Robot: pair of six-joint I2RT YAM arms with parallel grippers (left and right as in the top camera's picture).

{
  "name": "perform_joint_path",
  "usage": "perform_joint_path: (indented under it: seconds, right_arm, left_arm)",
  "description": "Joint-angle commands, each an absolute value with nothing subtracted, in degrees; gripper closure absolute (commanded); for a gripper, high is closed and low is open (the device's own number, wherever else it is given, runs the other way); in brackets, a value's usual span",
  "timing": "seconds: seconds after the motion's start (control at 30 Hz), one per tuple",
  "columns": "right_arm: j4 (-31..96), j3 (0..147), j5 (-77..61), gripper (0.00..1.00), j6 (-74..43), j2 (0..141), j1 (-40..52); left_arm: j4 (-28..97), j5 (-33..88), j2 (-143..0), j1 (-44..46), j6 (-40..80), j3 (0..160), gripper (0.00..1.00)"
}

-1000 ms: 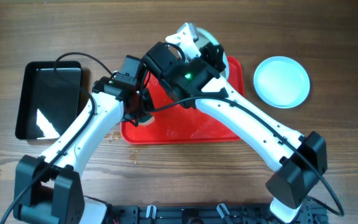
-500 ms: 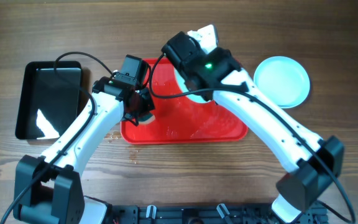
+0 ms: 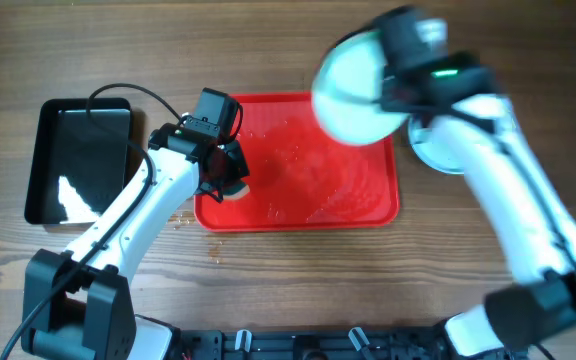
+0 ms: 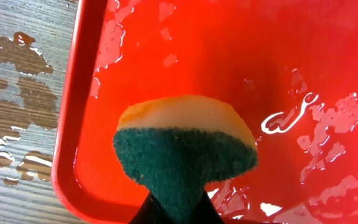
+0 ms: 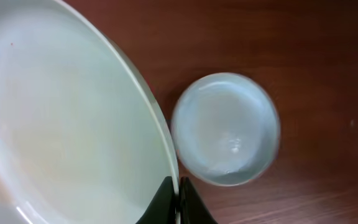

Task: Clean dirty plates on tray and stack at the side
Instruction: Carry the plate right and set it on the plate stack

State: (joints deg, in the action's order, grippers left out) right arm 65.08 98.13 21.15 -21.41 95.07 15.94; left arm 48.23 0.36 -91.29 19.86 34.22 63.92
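While the left end effector (image 4: 173,210) is clamped tight on a sponge (image 4: 185,155), green scrub layer nearest the fingers and pale foam beyond it, it hangs low over the left end of the red tray (image 3: 308,200), whose floor is streaked and beaded with water. Whether the sponge touches the tray cannot be told. Puddles (image 4: 17,112) lie on the wooden counter (image 3: 268,40) beside the tray's left rim. The right end effector (image 5: 178,200) is closed on the rim of a pale plate (image 5: 61,124), held in the air over the tray's far right corner and blurred from overhead. A second plate (image 5: 225,127) lies on the counter just right of the tray. A black tray (image 3: 78,150) sits well to the left.
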Motion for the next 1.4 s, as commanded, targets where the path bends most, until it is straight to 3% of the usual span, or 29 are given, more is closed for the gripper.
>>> perform_joint_path:
  seconds: [0.0,0.13,0.33,0.53,1.03,1.07,1.17,1.23,1.37]
  right_arm:
    - [64.3,97.5,3.7,0.95,-22.5,92.7,0.3]
    - [59.3,89.6,-7.4,0.96,-21.1,93.8,-11.7]
    - [44.3,74.3,-15.3,0.96,-21.1,94.4,-20.8]
    - [37.3,66.9,-14.0,0.96,-21.6,94.4,-22.1]
    - [36.7,66.1,-6.2,0.96,-24.3,96.2,-22.1]
    - [36.9,66.1,-6.2,0.86,-24.7,96.5,-22.1]
    - [37.2,66.1,-6.5,0.21,-26.1,96.7,-22.1]
    - [37.2,66.1,-7.7,0.09,-25.9,96.7,-22.1]
    - [38.0,66.7,-19.7,0.01,-25.5,95.6,-22.0]
  left_arm:
    - [48.2,0.6,-91.7,20.1,35.0,63.7,0.96]
    - [48.2,0.6,-91.7,20.1,35.0,63.7,0.96]
    - [48.2,0.6,-91.7,20.1,35.0,63.7,0.96]
    - [48.0,0.6,-91.7,20.1,35.0,63.7,0.96]
    - [48.0,0.6,-91.7,20.1,35.0,63.7,0.96]
    - [48.1,0.6,-91.7,20.1,35.0,63.7,0.96]
    - [48.0,0.6,-91.7,20.1,35.0,63.7,0.96]
    - [48.0,0.6,-91.7,20.1,35.0,63.7,0.96]
    - [48.0,0.6,-91.7,20.1,34.9,63.7,0.96]
